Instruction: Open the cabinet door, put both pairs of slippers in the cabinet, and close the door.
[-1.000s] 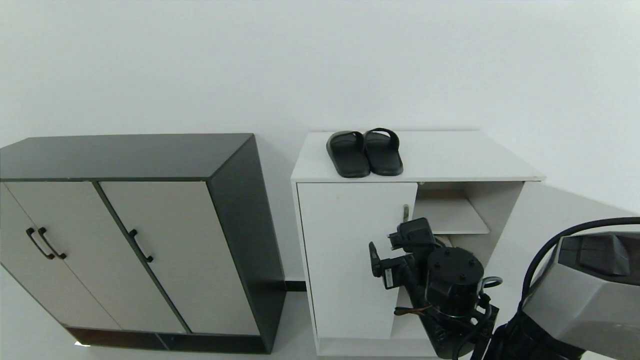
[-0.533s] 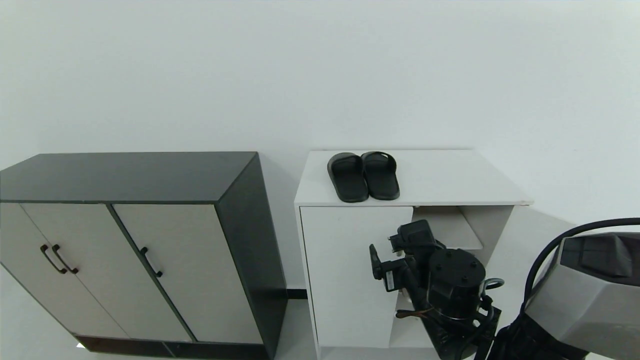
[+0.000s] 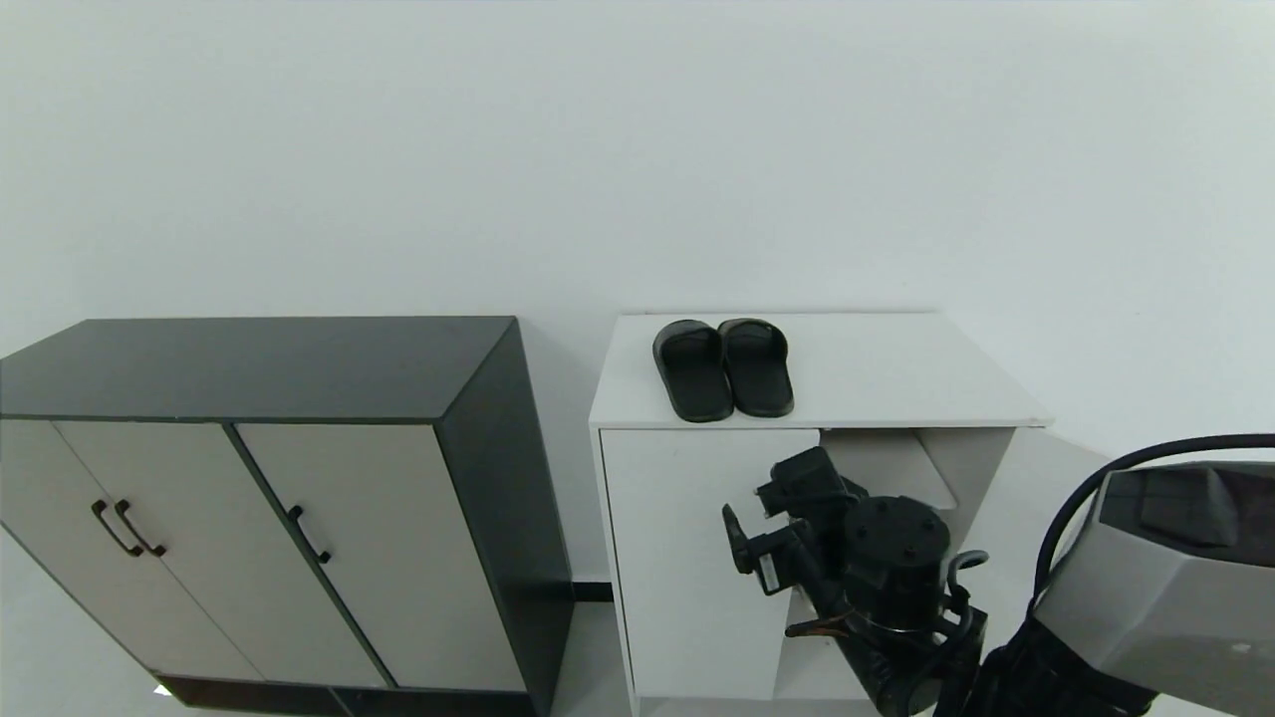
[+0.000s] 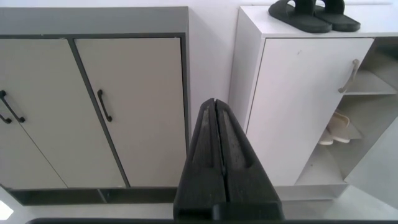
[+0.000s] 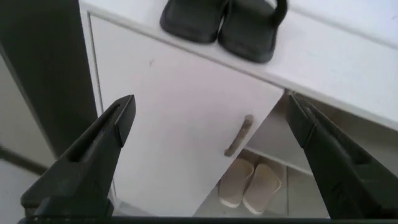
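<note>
A pair of black slippers (image 3: 723, 367) lies on top of the white cabinet (image 3: 896, 373). The cabinet's left door (image 3: 687, 558) is shut, with a slim handle (image 5: 238, 135) at its inner edge. The right half stands open. Inside it, a pale beige pair of slippers (image 5: 249, 183) sits on the bottom shelf (image 4: 329, 174). My right gripper (image 5: 210, 102) hangs open in front of the door, at about handle height, holding nothing. It shows in the head view as the right gripper (image 3: 752, 543) before the cabinet. My left gripper (image 4: 214, 106) is shut and empty, some way back from both cabinets.
A dark cabinet (image 3: 259, 368) with three shut beige doors (image 3: 329, 558) and black handles stands left of the white one, a narrow gap between them. A plain white wall (image 3: 637, 149) runs behind both. An upper shelf (image 3: 896, 458) shows inside the open half.
The head camera has shifted, so both cabinets sit lower in the picture and look a little farther off. The right arm has edged slightly left; the slippers lie as before.
</note>
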You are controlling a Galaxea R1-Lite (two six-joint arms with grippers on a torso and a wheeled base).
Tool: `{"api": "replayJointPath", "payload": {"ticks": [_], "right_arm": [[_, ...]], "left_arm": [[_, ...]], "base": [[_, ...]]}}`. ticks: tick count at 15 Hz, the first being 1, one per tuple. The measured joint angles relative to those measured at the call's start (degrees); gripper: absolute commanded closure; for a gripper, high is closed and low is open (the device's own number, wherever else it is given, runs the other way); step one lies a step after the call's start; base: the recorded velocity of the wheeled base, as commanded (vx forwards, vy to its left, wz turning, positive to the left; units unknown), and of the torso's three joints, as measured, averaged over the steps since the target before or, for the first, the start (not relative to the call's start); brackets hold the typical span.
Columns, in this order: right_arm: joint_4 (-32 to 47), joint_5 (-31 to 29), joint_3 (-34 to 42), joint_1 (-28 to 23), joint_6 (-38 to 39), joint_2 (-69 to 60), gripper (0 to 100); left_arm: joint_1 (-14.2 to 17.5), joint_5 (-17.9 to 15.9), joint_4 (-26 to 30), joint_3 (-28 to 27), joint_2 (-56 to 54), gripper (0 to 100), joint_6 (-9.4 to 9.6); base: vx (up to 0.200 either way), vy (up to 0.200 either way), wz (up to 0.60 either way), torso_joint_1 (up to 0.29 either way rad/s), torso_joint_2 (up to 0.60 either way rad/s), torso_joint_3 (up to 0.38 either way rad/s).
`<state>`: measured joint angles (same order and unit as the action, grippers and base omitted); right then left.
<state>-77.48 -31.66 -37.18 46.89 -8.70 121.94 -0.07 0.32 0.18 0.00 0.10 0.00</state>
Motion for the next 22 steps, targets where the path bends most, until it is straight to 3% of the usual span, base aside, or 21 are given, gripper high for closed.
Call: {"api": "replayJointPath", "payload": {"ticks": [3,6,10,19,22], "right_arm": [[22.7,-1.7,-10.3,0.6,9.1,-4.4,0],[31.6,-6.5,-21.4,0.9,12.2,-7.0,0],[32.9,-7.6,-27.4,-0.7,12.5,-5.1,0],[32.4,-7.1,-27.2,-1.2,13.3,-2.3,0],[32.4,-5.8,-27.0,-1.4,15.0,-1.2,0]], "left_arm": [[0.0,-0.1,0.0,0.0,0.0,100,0.05],[0.0,-0.1,0.0,0.0,0.0,100,0.10],[0.0,-0.1,0.0,0.0,0.0,100,0.10],[0.0,-0.1,0.0,0.0,0.0,100,0.10],[0.0,-0.1,0.0,0.0,0.0,100,0.07]], "base": [[0.000,0.000,0.00,0.000,0.00,0.000],[0.133,0.000,0.00,0.002,0.00,0.002],[0.200,0.000,0.00,0.004,0.00,0.002],[0.200,0.000,0.00,0.005,0.00,0.000],[0.000,0.000,0.00,0.000,0.00,0.000]]}}
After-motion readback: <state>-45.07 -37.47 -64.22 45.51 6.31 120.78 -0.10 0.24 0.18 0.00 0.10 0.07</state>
